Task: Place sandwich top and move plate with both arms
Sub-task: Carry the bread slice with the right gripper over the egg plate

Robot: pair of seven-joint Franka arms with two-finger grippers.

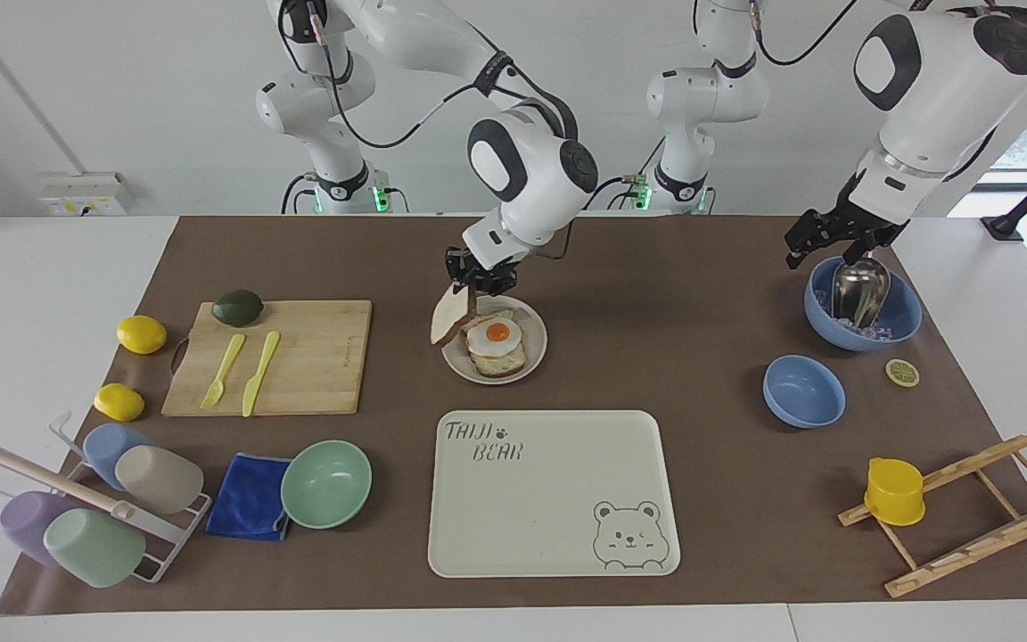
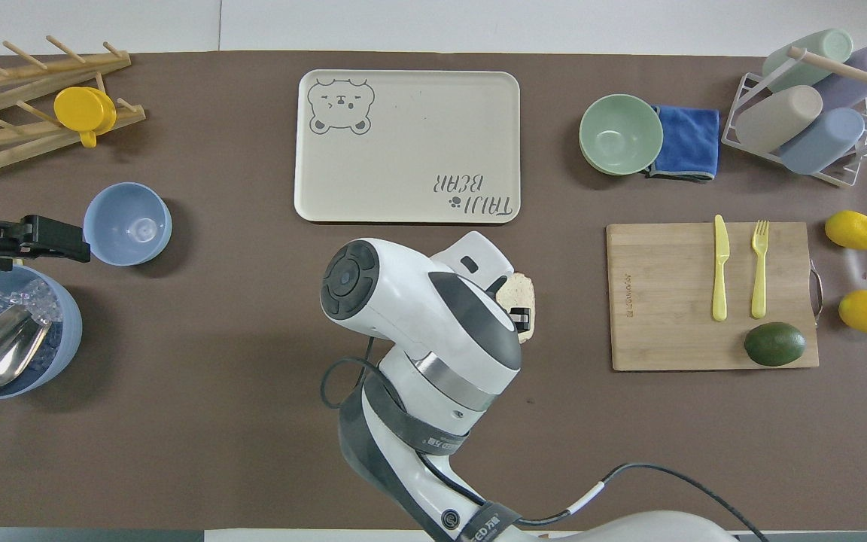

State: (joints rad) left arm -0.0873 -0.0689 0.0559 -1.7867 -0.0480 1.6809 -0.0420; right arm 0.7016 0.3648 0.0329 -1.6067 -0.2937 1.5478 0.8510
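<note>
Clamped on the upper edge of the sandwich top (image 1: 449, 321), our right gripper (image 1: 479, 278) hangs over the plate (image 1: 536, 354); the slice dangles nearly upright, broad face turned toward the right arm's end of the table, lower edge over the plate's rim beside the egg toast (image 1: 496, 346). Our left gripper (image 1: 825, 241) waits with jaws wide over the blue bowl (image 1: 906, 314) holding a scoop (image 1: 859, 290)

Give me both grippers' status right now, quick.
Right gripper: shut on the bread slice, which hangs tilted over the plate.
Left gripper: open, holding nothing, over the blue bowl with the metal scoop.
</note>
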